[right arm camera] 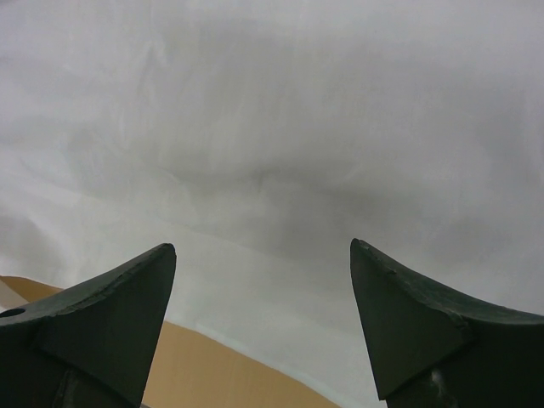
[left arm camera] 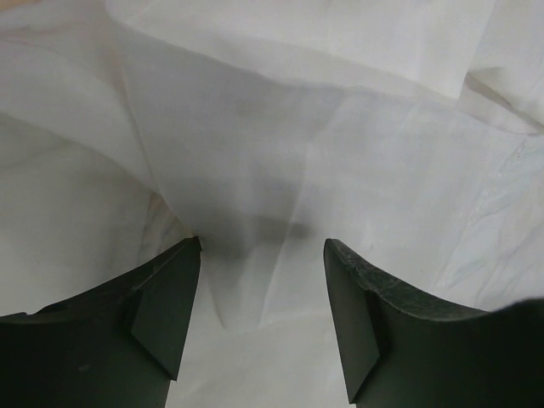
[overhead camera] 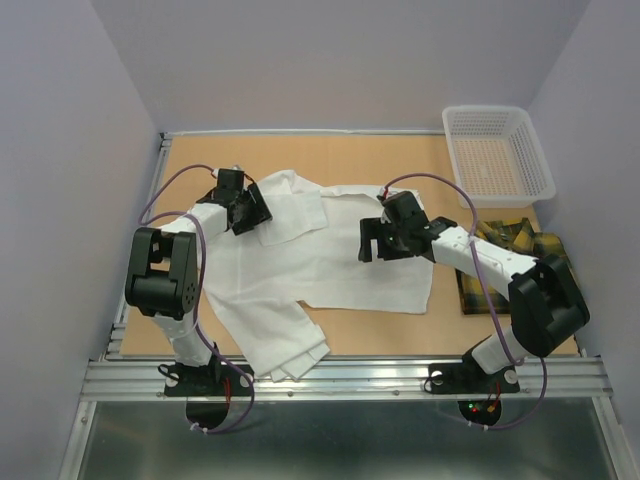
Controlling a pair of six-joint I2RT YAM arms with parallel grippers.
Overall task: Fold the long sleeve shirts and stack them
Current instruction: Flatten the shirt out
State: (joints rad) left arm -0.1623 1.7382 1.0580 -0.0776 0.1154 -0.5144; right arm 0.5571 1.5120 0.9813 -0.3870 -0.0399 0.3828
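Where the top view takes in the whole wooden table (overhead camera: pixel 400 160), the white shirt (overhead camera: pixel 330 265) lies spread mid-table, one sleeve trailing to the near edge. The plaid shirt (overhead camera: pixel 505 232) sits far right, partly behind the right arm, near a mesh basket (overhead camera: pixel 485 109). The wrist views add only texture: soft, creased white cloth under the left gripper (left arm camera: pixel 262 246) and right gripper (right arm camera: pixel 263 246) — both released, jaws wide, grasping nothing.

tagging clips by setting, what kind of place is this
Probably a robotics lab test cell: plain walls box in a wooden table, the left arm and right arm are bolted to an aluminium rail, and a white shirt lies spread.
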